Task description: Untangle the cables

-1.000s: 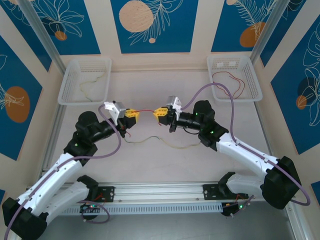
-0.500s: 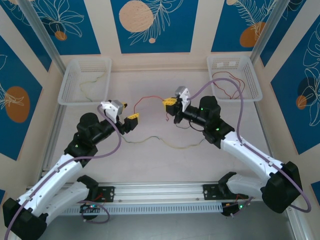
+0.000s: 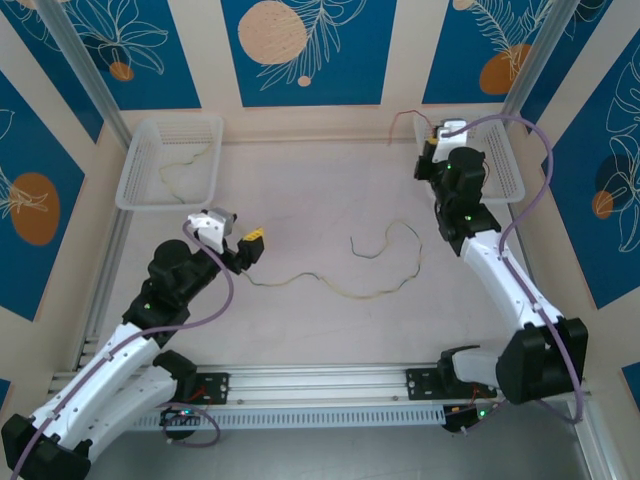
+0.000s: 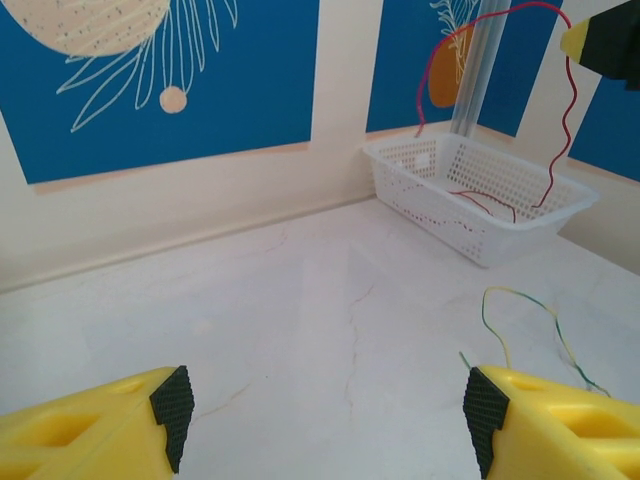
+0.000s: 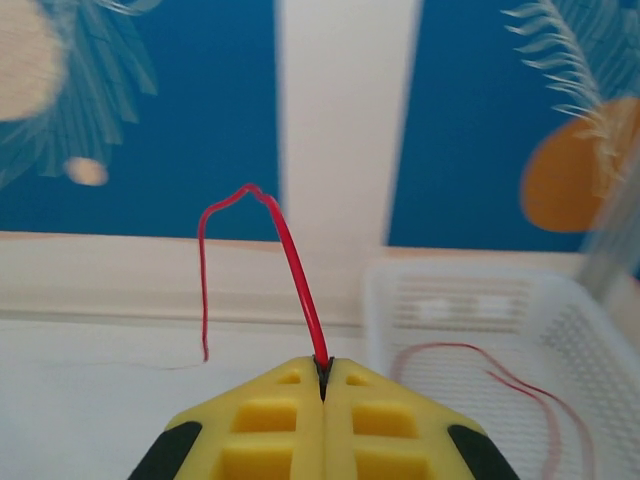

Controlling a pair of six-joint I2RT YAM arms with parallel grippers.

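Top external view tells me the sorting is partly done: the white basket (image 3: pixel 507 182) already holds a few reddish strands (image 3: pixel 470 165). The right claw (image 3: pixel 432 137) sits at its left rim, pinched shut on the red cable (image 3: pixel 398 115), which arches stiffly out to the basket's left. Well to the basket's left, a single green-yellow cable (image 3: pixel 400 235) lies on the worktop (image 3: pixel 300 180). Farther left again, the left claw (image 3: pixel 250 243) gapes, holding nothing. I judge the red one needs dropping in and the green-yellow one picking up. Every strand is hair-thin, kinked, springy wire; the basket is rigid perforated plastic, the worktop smooth, pale and faintly veined.
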